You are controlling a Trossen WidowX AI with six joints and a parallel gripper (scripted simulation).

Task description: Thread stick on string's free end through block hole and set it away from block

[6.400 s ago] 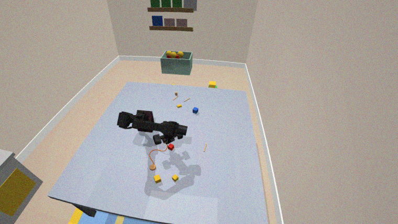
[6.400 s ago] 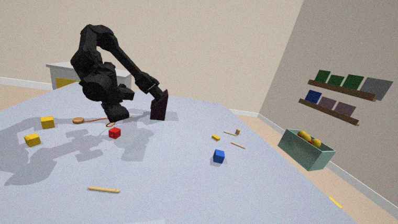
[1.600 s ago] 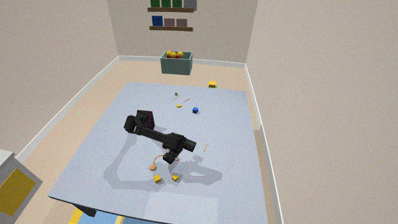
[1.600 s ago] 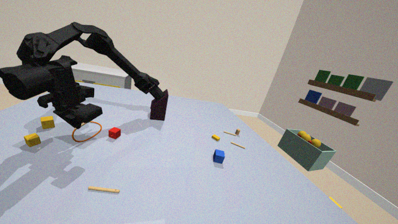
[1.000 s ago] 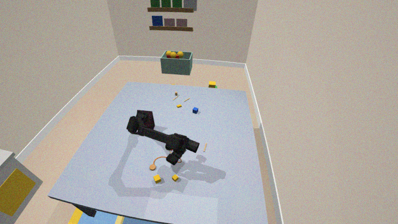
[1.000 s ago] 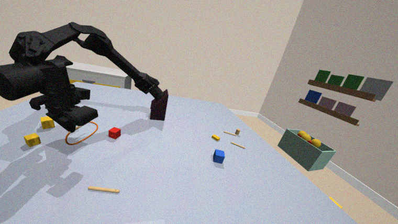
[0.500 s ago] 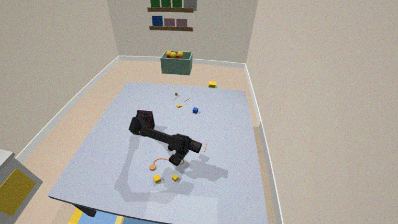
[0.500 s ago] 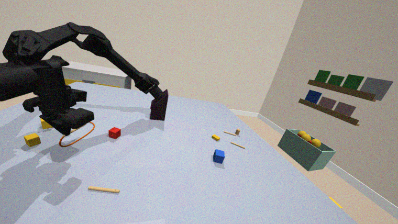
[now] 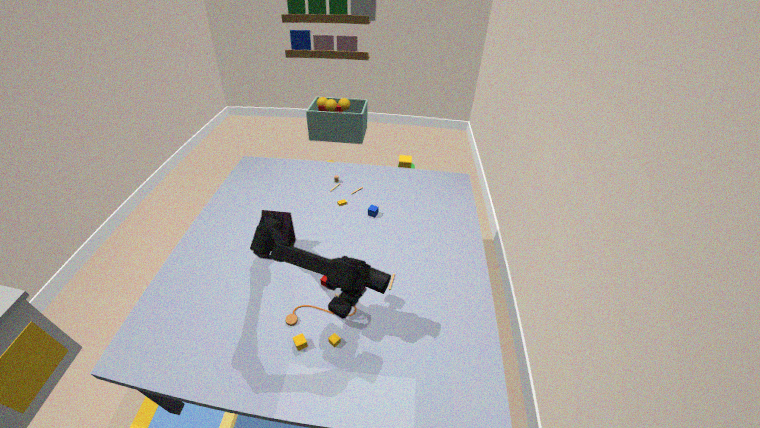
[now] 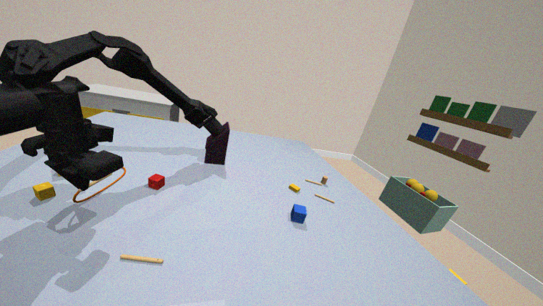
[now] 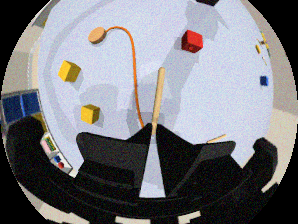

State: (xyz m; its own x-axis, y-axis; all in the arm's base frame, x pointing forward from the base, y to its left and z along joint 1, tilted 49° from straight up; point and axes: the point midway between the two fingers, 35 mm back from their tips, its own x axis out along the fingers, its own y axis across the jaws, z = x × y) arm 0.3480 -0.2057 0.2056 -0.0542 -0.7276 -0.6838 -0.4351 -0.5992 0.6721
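My gripper [image 9: 343, 309] [image 10: 84, 183] [image 11: 153, 127] is shut on the thin wooden stick [image 11: 158, 96] and holds it low over the table, pointing ahead in the wrist view. The orange string [image 9: 313, 307] [image 10: 103, 187] [image 11: 133, 63] curves from the stick's held end to the round wooden button [image 9: 291, 319] [image 11: 97, 34] lying on the table. A red block [image 9: 323, 279] [image 10: 156, 181] [image 11: 192, 40] sits a little ahead and to the right of the stick's tip. I cannot see a hole in it from here.
Two yellow cubes [image 9: 300, 341] [image 9: 333, 339] [image 11: 69, 71] [image 11: 91, 113] lie near the button. A loose stick [image 9: 391, 281] [image 10: 141, 259] [image 11: 216, 139] lies to the right. Far off are a blue cube [image 9: 372, 210] [image 10: 299, 212], a yellow chip [image 9: 341, 202], two small sticks [image 9: 356, 189] [image 9: 334, 187] and the arm's base [image 9: 273, 231].
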